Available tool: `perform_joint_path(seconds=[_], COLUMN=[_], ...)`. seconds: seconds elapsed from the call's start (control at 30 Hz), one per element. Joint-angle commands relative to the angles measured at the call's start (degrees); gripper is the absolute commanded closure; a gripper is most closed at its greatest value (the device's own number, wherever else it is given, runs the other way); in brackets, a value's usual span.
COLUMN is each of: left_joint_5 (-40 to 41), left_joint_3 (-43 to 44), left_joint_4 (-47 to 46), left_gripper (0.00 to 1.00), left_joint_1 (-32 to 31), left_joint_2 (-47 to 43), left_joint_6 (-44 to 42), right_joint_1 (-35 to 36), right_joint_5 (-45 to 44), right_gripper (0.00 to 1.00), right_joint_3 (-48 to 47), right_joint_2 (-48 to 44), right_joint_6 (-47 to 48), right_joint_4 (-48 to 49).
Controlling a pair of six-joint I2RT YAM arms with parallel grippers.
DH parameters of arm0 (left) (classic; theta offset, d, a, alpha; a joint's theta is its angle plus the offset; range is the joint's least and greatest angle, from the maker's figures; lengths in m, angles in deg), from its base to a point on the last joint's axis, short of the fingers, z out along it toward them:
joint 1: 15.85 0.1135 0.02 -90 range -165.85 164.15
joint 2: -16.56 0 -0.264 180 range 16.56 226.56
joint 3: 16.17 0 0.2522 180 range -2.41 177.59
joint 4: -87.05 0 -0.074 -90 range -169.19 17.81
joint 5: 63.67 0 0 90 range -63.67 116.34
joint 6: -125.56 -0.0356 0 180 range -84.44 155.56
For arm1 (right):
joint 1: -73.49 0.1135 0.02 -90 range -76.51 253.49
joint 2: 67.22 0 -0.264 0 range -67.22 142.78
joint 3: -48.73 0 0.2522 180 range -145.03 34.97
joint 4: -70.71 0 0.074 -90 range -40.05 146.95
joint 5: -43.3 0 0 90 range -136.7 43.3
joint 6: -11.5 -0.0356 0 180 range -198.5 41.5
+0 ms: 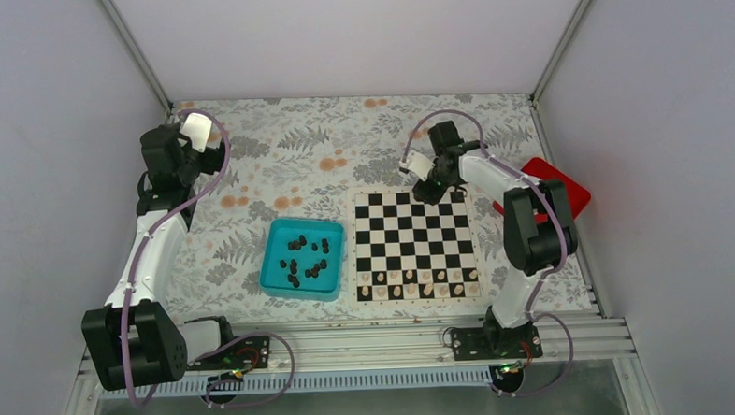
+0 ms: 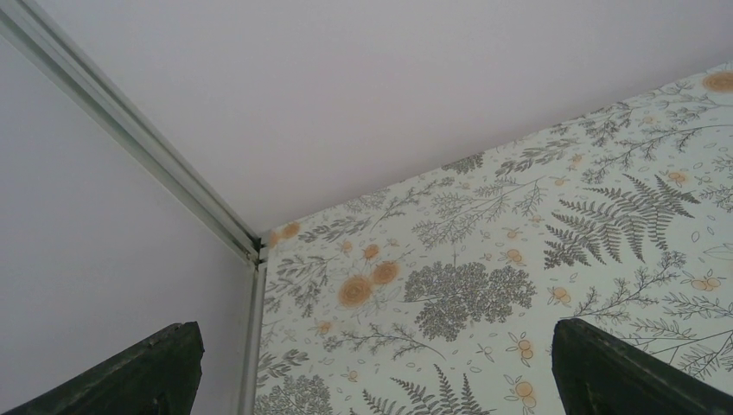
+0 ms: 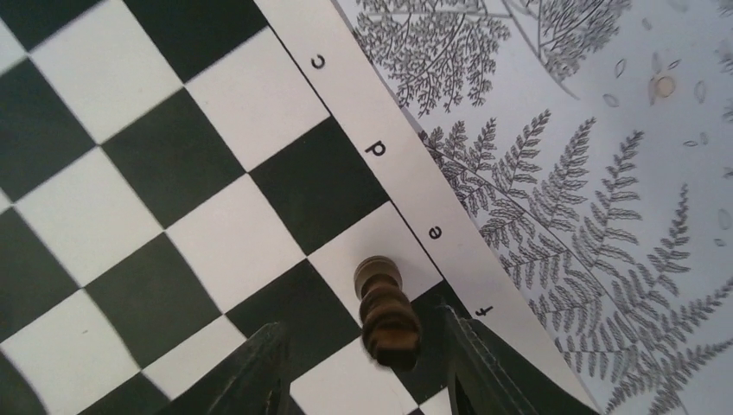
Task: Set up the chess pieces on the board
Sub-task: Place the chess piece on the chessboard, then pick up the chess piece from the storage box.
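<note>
Bench point(image 1: 287, 164): covered with a leaf-and-flower print, walled in by pale panels.
Chessboard point(image 1: 414, 235): lies flat right of centre in the top view. In the right wrist view its light border carries the letters c, d, e and f.
Dark chess pieces point(image 1: 305, 262): most lie loose in a heap inside the teal tray point(image 1: 267, 263), which sits just beside the board's left edge.
Dark piece on the board point(image 3: 386, 313): stands on a white square in the edge row next to the letter e, low centre in the right wrist view.
Right jaws: held over the board's upper edge in the top view and spread apart. The two fingers point(image 3: 259, 372) flank the dark piece with a gap on each side, so they have hold of nothing.
Left jaws: up near the upper left corner of the bench, well apart from tray and board. The fingers point(image 2: 164, 367) sit at the two bottom corners of the left wrist view, spread wide with only printed cloth between them.
Pale chess pieces point(image 1: 414, 282): lined up on the two rows along the board's lower edge.
Red box point(image 1: 564, 188): at the right side of the bench, partly behind the right arm.
</note>
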Motion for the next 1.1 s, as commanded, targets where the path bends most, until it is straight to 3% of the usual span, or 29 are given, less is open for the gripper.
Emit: perform_joint_path(seconds=[0.0, 0.2, 0.43, 0.67, 1.07], left_joint_5=[-1.31, -1.50, -1.28, -1.24, -1.04], left_joint_3=[-0.16, -0.03, 0.08, -0.09, -0.69], left_joint_4=[-0.40, -0.52, -0.44, -0.44, -0.97], left_gripper=[0.00, 0.00, 0.00, 0.00, 0.00], left_joint_1=[0.24, 0.21, 0.22, 0.18, 0.22], left_joint_2=[-0.28, -0.21, -0.09, -0.68, -0.44], left_joint_6=[-0.83, -0.83, -0.73, -0.83, -1.01], right_joint_1=[-0.33, 4.28, 22.95, 35.19, 41.95], right_joint_5=[2.28, 3.04, -2.52, -3.70, -3.24], right_gripper=[0.52, 0.52, 0.51, 0.53, 0.62], right_joint_3=[-3.25, -11.86, -18.50, -22.49, -22.91], right_joint_2=[-5.12, -6.90, -4.12, 2.69, 9.88], right_joint_6=[-0.13, -0.50, -1.11, -2.14, -0.24], right_joint_4=[-2.10, -8.78, -15.29, -15.57, -16.79])
